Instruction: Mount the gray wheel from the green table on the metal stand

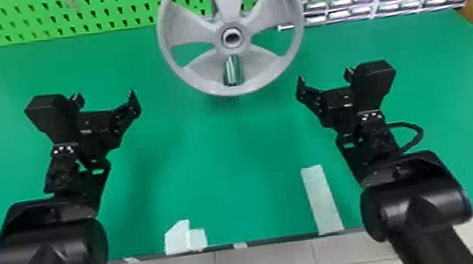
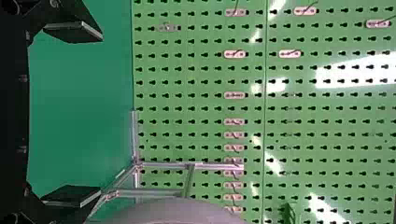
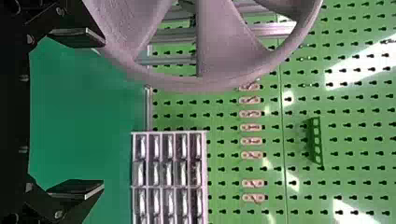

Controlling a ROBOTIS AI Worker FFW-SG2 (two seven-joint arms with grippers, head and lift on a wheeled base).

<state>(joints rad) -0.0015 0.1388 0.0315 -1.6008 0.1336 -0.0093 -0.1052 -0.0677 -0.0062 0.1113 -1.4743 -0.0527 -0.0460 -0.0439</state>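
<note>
The gray wheel (image 1: 233,49) is seen upright over the far part of the green desk (image 1: 217,158), gripped by neither hand; its weight is presumably borne by the metal stand (image 2: 161,165) behind it, so mounting seems all but done. How deeply the hub is seated cannot be told, the join being covered by the wheel. The left hand (image 1: 105,98) and right hand (image 1: 324,78) are spread wide and empty, clear of the rim, perhaps for safety. Rightward reach could be hampered by the drawers (image 3: 168,186) near the pegboard (image 2: 205,32)
</note>
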